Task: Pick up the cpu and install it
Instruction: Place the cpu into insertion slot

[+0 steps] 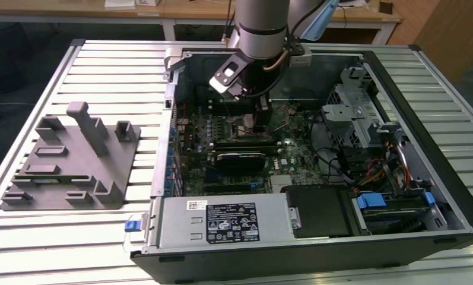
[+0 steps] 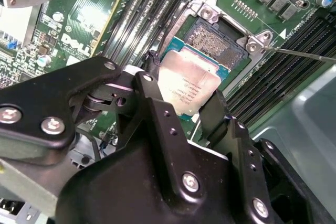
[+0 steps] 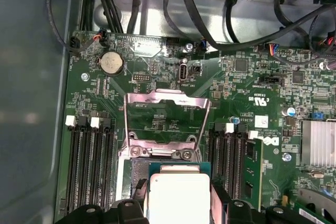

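Observation:
The cpu (image 2: 190, 85), a silvery square chip with a thin green rim, is held between the black fingers (image 2: 155, 114) of my gripper (image 2: 181, 97), which is shut on it. It hangs tilted just above the open socket (image 2: 216, 43) on the green motherboard and overlaps the socket's near half. In the first wrist view the cpu (image 3: 178, 192) lies in front of the raised metal load plate (image 3: 165, 121), with my gripper (image 3: 178, 207) around it. In the exterior view my gripper (image 1: 259, 110) reaches down into the open computer case (image 1: 426, 196).
Memory slots (image 3: 89, 161) flank the socket on both sides, and a thin socket lever (image 2: 299, 52) sticks out beside it. Cables (image 3: 210, 19) and a drive cage (image 1: 355, 113) crowd the case. A grey fixture tray (image 1: 70, 160) lies on the slatted table at the exterior view's left.

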Motion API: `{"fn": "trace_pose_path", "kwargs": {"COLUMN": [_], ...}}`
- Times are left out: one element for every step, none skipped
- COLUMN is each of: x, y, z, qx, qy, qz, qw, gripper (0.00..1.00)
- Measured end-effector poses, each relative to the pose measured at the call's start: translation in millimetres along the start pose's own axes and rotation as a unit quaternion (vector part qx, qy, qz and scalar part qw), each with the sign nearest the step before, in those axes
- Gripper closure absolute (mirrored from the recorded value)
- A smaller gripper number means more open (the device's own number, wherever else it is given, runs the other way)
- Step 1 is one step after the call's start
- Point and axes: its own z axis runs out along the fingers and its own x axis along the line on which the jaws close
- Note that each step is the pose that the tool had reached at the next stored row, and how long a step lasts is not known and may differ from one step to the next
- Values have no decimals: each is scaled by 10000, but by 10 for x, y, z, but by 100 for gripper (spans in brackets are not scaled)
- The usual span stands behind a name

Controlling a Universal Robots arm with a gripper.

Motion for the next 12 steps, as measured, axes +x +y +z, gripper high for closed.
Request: {"fn": "trace_pose_path", "kwargs": {"x": [1,1,1,1,1,1,2,2,4,6,9,12], "y": [-4,-8,-10,-11,-11,-11,-12,-12,-12,-14,-17,-18], "z": [5,9,10,10,10,10,11,13,16,19,23,28], "qx": [-1,-1,-2,-1,-1,-1,-1,-1,-2,-2,-1,-1], "qy": [12,19,19,19,18,19,19,20,20,20,19,20], "qz": [1,1,1,0,0,0,1,1,1,2,1,1], "qw": [10000,10000,10000,10000,10000,10000,10000,10000,10000,10000,10000,10000], "gripper": [45,45,45,45,45,45,45,45,45,45,45,45]}}
